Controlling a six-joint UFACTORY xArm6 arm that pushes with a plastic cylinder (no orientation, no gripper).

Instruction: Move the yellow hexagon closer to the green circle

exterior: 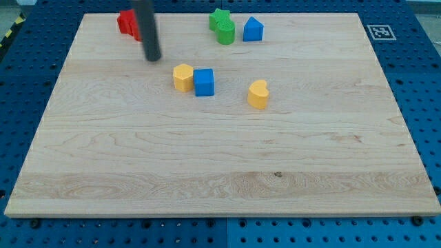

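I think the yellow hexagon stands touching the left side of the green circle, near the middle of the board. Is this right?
Not quite. In the camera view the yellow hexagon touches the left side of the blue cube, not the green circle, which sits apart near the view's top. It does stand near the board's middle.

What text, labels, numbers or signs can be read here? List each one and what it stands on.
No readable words, numbers or brand names anywhere in the camera view.
One sign only: a black-and-white square fiducial marker, on the blue surface just outside the top right corner of the wooden board; it carries a pattern, not letters.
The blocks and my tip bear no markings.
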